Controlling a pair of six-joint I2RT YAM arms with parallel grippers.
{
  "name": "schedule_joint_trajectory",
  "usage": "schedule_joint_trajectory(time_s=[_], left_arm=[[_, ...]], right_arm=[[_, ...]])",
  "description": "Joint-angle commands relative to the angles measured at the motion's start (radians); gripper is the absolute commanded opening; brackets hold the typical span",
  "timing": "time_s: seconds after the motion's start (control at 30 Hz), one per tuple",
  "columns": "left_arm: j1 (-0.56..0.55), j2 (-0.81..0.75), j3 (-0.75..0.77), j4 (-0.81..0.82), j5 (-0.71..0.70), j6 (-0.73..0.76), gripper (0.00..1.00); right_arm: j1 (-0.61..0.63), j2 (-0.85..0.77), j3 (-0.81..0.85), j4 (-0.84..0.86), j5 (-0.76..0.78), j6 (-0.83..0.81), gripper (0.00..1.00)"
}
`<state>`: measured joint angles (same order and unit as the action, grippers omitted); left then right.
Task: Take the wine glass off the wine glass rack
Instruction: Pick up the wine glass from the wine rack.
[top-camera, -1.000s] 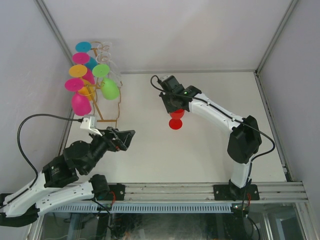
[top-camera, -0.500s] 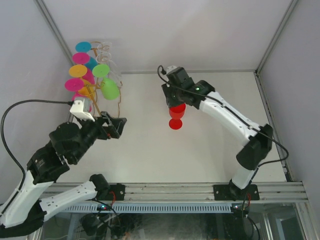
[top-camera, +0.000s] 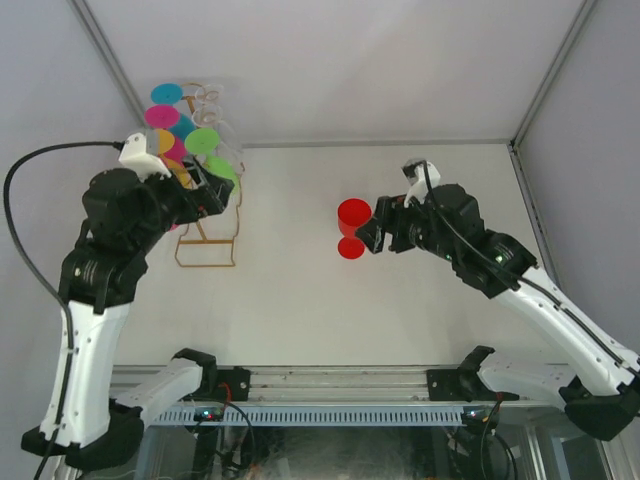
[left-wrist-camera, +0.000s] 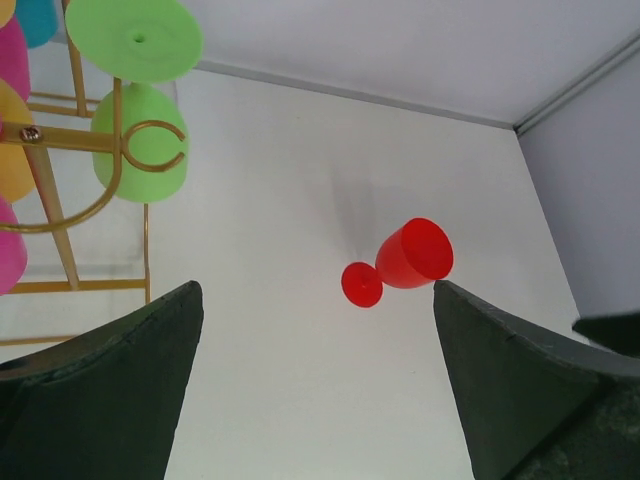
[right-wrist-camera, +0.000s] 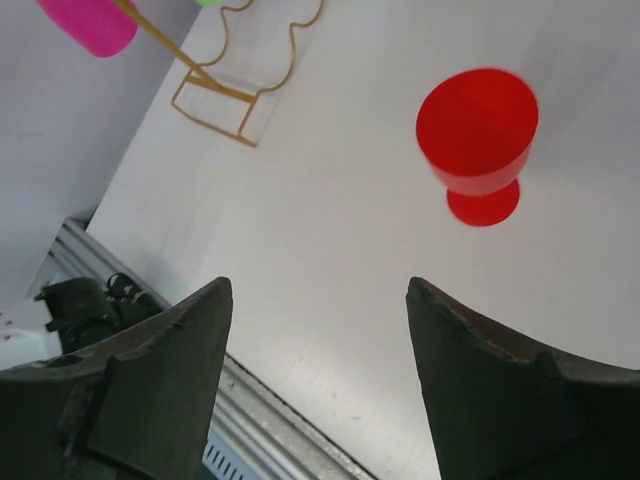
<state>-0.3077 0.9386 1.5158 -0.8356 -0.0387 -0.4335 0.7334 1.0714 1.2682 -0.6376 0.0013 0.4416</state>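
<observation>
Several glasses (top-camera: 207, 140), likely light, stiff plastic, hang on the rack (left-wrist-camera: 70, 136); best pinched round the bowl. Both jaws released, empty.

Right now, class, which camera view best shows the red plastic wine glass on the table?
The right wrist view: the red plastic wine glass appears largest there, open bowl and foot clear. The left wrist view shows it smaller, from the side. The top view shows it smallest, beside the right gripper.
</observation>
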Motion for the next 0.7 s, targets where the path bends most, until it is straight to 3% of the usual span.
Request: schedule_joint_trajectory(time_s=[0.0,0.07,0.27,0.43,0.67], left_arm=[[0.139,0.077,0.075,0.048,0.206,0.006,0.97],[0.164,0.127,0.115,0.026,0.153,0.045,0.95],[0.276,0.264,0.240,0.016,0.183,0.069,0.96],[0.335,0.361,0.319,-0.003,0.134,0.078,0.93],[0.366,0.470,0.401,-0.034,0.170,0.076,0.86]], right_arm=[[0.006,-0.107,-0.088,0.126,-0.093,0.141,0.73],[0.005,-0.148,-0.114,0.127,-0.099,0.174,0.74],[0.005,-0.260,-0.213,0.202,-0.132,0.290,0.74],[0.004,-0.319,-0.228,0.167,-0.106,0.303,0.74],[0.004,-0.364,-0.234,0.145,-0.065,0.304,0.74]])
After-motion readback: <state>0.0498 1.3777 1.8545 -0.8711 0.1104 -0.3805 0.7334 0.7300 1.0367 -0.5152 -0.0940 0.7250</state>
